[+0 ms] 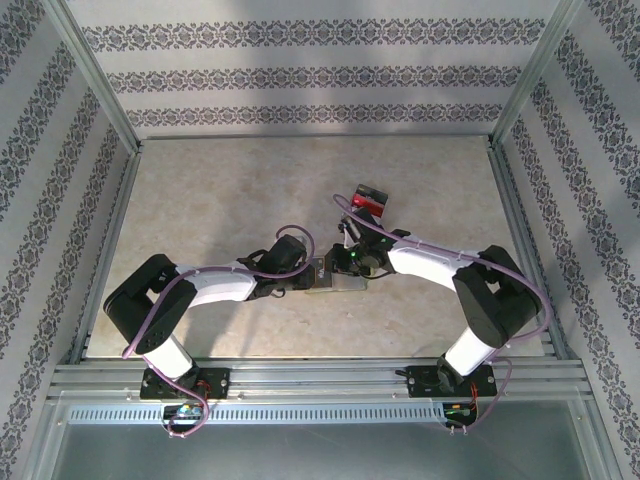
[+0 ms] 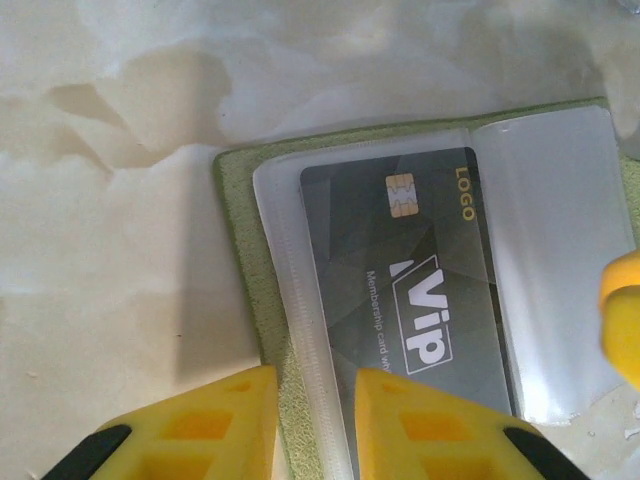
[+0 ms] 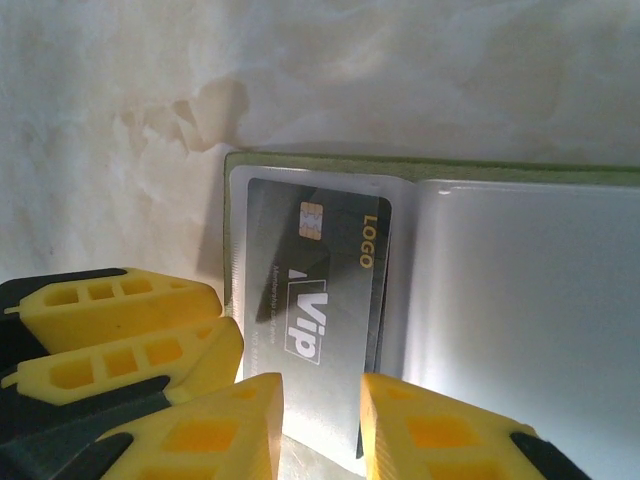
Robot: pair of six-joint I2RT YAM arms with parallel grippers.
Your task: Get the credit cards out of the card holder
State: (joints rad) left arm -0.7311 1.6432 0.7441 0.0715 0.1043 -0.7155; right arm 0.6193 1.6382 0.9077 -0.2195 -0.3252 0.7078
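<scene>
Item: card holder (image 1: 345, 285), open on table (image 1: 200, 200); red card (image 1: 371, 201) at its 1 o'clock. My left end effector (image 2: 315, 385): narrowed astride holder's edge. My right end effector (image 3: 320, 395): narrowed astride dark card (image 3: 320, 270). Whether either grips, I cannot tell. Best, I judge: pinch card alone, pull level.

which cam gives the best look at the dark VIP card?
Left wrist: the dark VIP card is large, its chip and lettering legible through the clear pocket. Right wrist shows the card smaller, lower end inside the right gripper. Top external: too small to tell.
</scene>
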